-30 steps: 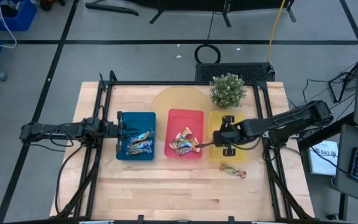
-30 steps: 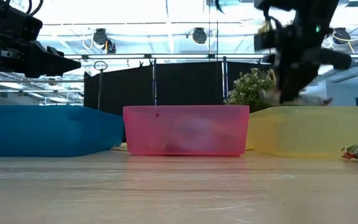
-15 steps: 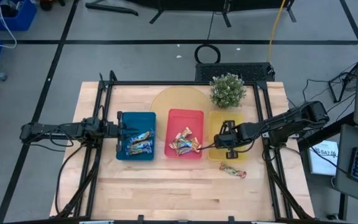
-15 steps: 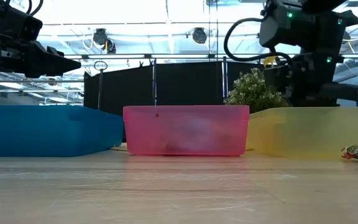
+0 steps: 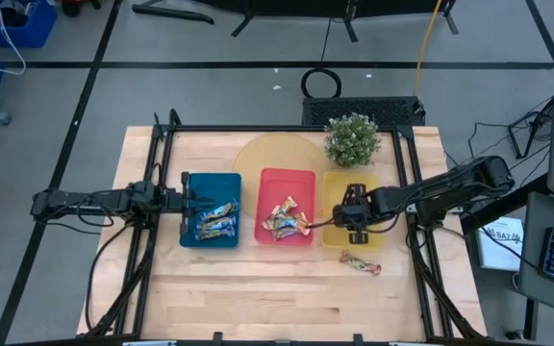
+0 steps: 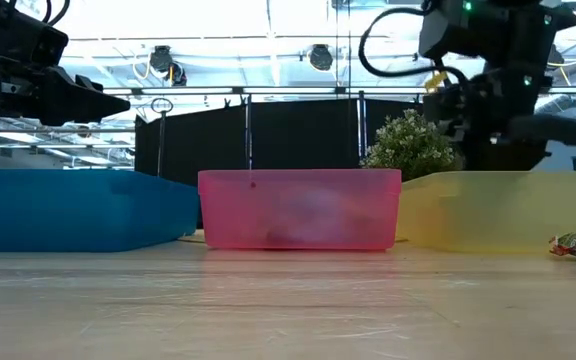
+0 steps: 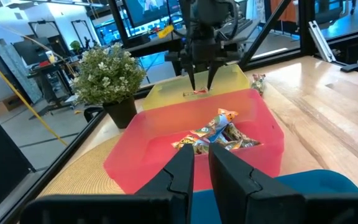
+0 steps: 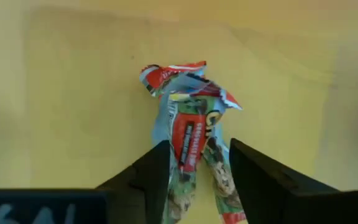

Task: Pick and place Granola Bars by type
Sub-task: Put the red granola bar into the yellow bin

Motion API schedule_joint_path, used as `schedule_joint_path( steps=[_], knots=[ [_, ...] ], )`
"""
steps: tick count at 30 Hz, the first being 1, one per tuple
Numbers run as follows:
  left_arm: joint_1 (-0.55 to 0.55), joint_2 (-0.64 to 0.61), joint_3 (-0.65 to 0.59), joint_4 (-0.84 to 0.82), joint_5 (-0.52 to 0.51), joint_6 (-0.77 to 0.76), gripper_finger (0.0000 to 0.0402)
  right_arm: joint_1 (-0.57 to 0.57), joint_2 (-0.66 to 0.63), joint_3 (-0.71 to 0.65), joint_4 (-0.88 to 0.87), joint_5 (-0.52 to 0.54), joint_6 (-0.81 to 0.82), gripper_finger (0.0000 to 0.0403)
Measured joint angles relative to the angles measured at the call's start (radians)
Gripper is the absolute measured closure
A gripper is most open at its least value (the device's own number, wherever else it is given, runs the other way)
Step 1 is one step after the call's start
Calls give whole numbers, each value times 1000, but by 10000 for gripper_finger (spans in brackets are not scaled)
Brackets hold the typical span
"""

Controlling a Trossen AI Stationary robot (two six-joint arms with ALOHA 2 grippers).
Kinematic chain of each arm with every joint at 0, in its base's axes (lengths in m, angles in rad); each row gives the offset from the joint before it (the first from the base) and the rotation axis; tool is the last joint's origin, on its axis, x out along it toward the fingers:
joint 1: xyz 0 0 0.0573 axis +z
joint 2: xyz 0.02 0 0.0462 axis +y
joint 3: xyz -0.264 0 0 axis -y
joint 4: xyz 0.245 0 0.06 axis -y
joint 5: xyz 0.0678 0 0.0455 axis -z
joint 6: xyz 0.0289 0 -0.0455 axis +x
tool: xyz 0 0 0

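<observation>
Right wrist view: right end effector (image 8: 194, 165) parted astride red-green bar (image 8: 191, 134).

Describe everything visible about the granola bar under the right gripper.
The granola bar is a small bar in a shiny, crinkled red-green wrapper with white and blue patches and a twisted, crimped end. It lies flat on the floor of the yellow tray, overlapping another bar there. The right gripper is directly over it, fingers open and straddling the wrapper, seemingly just released.
</observation>
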Motion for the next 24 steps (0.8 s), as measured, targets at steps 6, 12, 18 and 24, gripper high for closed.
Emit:
schedule_joint_path(
  steps=[6, 12, 18, 24],
  knots=[
    [0, 0, 0, 0, 0, -1, 344, 31, -1, 119, -201, 0, 100, 238],
    [0, 0, 0, 0, 0, -1, 344, 124, -1, 283, -313, -47, 211, 259],
    [0, 0, 0, 0, 0, -15, 344, 273, 9, 413, -311, 0, 353, 316],
    [0, 0, 0, -1, 0, -25, 344, 433, 59, 463, -295, 2, 522, 396]
  ],
)
